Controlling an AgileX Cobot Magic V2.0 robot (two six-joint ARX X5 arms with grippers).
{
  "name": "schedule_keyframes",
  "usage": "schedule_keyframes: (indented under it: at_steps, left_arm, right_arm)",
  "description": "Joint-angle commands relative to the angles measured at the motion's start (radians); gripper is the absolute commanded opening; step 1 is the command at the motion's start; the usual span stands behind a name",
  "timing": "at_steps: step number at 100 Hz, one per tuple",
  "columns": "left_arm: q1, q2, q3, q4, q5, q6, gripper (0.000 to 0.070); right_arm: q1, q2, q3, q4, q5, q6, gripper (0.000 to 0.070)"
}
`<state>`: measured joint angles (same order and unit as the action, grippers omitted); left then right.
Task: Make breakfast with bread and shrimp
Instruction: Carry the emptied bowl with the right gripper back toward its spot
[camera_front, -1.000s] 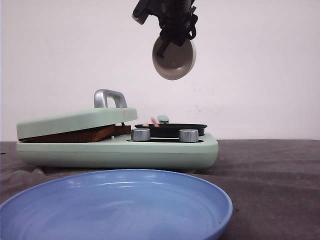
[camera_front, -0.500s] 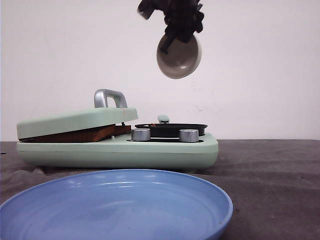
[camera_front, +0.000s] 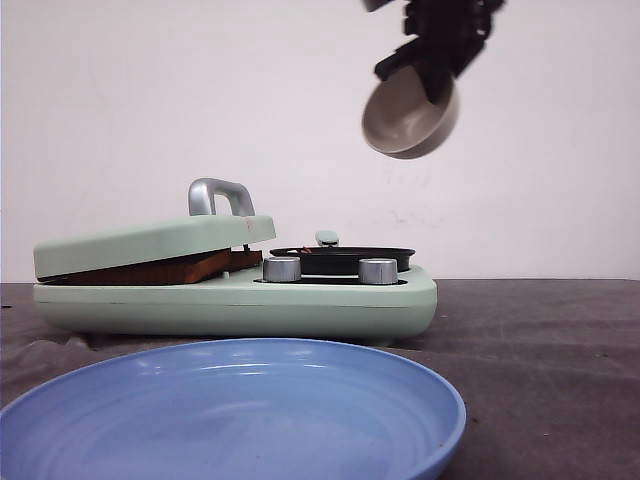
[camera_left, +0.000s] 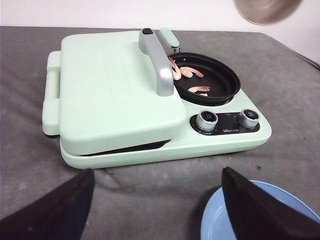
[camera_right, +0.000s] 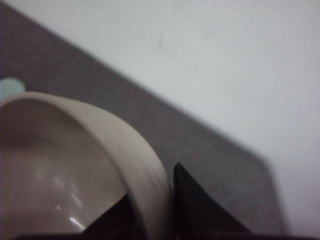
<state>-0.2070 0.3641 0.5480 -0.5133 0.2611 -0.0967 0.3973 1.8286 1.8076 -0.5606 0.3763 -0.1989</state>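
Our right gripper (camera_front: 440, 75) pinches the rim of the tilted bowl (camera_front: 408, 120), high over the cooker's (camera_left: 150, 107) right end. Our left fingers (camera_left: 250, 210) stand wide apart, empty. Shrimp (camera_left: 190, 72) lie in the pan (camera_left: 220, 82); bread (camera_front: 150, 270) sits under the lid (camera_left: 110, 90).

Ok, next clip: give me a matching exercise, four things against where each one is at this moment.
Things:
1. shrimp
2. bowl
3. bread
4. plate

Places:
A. under the shut green lid
B. nearest the front camera, on the table
C. in the black pan
D. in the air, gripped by the right gripper

Pairs: 1-C, 2-D, 3-A, 4-B
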Motion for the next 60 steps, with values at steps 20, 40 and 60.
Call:
schedule_keyframes:
  at_steps: [20,40,60]
  left_arm:
    - [-0.002,0.0,0.002,0.011,0.002,-0.028,0.0432]
    - [-0.002,0.0,0.002,0.013,0.002,-0.029,0.0432]
    - [-0.002,0.0,0.002,0.016,0.002,-0.045,0.0432]
  right_arm:
    - [-0.154,-0.02,0.025,-0.198,-0.309,0.283,0.0004]
    - [-0.28,-0.02,0.025,-0.331,-0.523,0.304,0.0004]
    - [-0.404,-0.02,0.023,-0.419,-0.767,0.304,0.0004]
